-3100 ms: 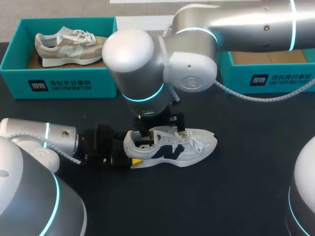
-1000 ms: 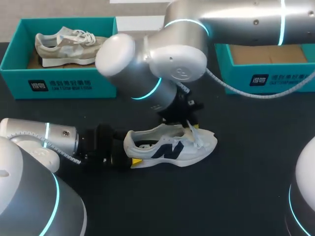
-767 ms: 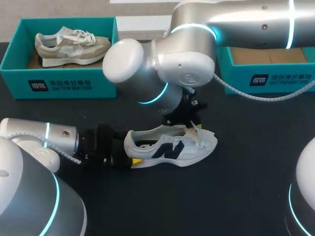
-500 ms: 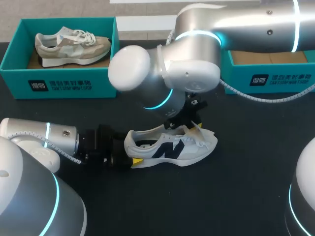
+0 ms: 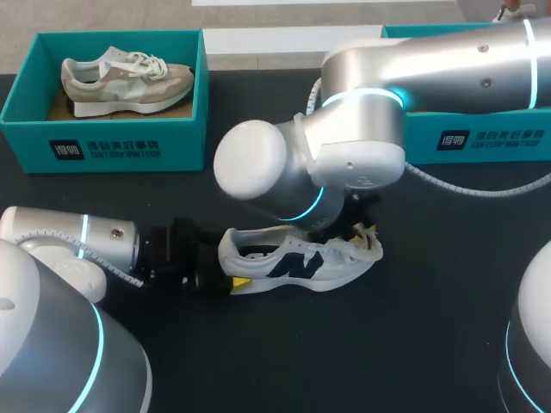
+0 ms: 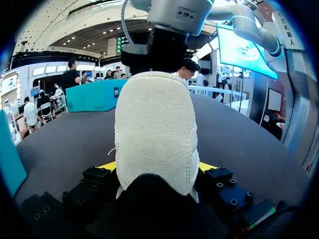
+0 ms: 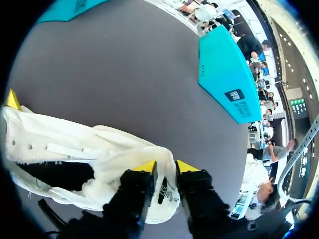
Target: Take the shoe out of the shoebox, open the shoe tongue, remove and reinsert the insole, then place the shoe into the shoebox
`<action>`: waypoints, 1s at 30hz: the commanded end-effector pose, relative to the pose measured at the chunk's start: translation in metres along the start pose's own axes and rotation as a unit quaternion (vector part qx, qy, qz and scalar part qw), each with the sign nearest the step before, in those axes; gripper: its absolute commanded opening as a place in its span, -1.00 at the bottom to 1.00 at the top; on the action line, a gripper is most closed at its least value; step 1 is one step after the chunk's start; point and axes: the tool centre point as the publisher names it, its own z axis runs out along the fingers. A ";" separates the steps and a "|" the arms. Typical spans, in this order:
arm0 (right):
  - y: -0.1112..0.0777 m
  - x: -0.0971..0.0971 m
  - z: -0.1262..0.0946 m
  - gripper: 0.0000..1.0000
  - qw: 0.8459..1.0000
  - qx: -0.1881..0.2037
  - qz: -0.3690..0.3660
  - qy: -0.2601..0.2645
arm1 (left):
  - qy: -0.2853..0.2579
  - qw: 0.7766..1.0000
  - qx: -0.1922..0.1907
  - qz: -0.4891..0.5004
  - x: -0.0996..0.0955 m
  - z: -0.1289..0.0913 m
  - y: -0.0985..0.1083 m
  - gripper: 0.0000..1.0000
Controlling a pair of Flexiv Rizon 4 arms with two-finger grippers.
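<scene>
A white shoe [image 5: 301, 262] with a dark side logo lies on its sole on the black table [image 5: 413, 344], toe to the right. My left gripper [image 5: 225, 272] is shut on its heel; in the left wrist view the heel [image 6: 154, 129] fills the gap between the yellow tips [image 6: 207, 166]. My right arm hangs over the shoe's front. Its gripper [image 7: 164, 168] stands slightly open over the tongue [image 7: 163, 195], which is folded out towards the toe [image 5: 366, 237]. The shoe's mouth [image 7: 55, 174] gapes dark behind the fingers.
A teal shoebox [image 5: 103, 142] at the back left holds a beige shoe [image 5: 125, 79]. A second teal shoebox [image 5: 482, 138] stands at the back right, partly hidden by my right arm. Bare table lies in front of the white shoe.
My right arm has swung to the right and drawn the tongue forward over the toe. Its fingers have parted a little. The left arm and the heel have stayed put.
</scene>
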 end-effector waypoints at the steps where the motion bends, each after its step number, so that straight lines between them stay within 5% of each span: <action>1: -0.003 -0.011 0.003 0.65 1.000 -0.003 0.002 0.009 | 0.000 1.000 -0.002 0.000 0.001 0.004 0.007 -1.00; 3: -0.003 -0.013 0.003 1.00 1.000 -0.001 0.003 0.004 | 0.000 1.000 -0.002 0.000 0.001 0.004 0.007 -1.00; 9: -0.001 -0.025 -0.008 1.00 1.000 -0.009 0.014 -0.007 | 0.000 1.000 -0.002 0.000 0.001 0.004 0.007 -1.00; 19: 0.026 -0.037 -0.065 1.00 0.997 -0.073 0.035 0.014 | 0.000 1.000 -0.002 0.000 0.001 0.004 0.007 -1.00; 28: 0.070 -0.016 -0.144 1.00 0.963 -0.212 -0.119 0.112 | 0.000 1.000 -0.002 0.000 0.001 0.004 0.007 -1.00; 29: 0.072 -0.011 -0.151 0.84 0.955 -0.222 -0.148 0.130 | 0.000 1.000 -0.002 0.000 0.001 0.004 0.007 -1.00; 30: 0.074 -0.005 -0.158 0.07 0.946 -0.232 -0.177 0.143 | 0.000 1.000 -0.002 0.000 0.001 0.004 0.007 -1.00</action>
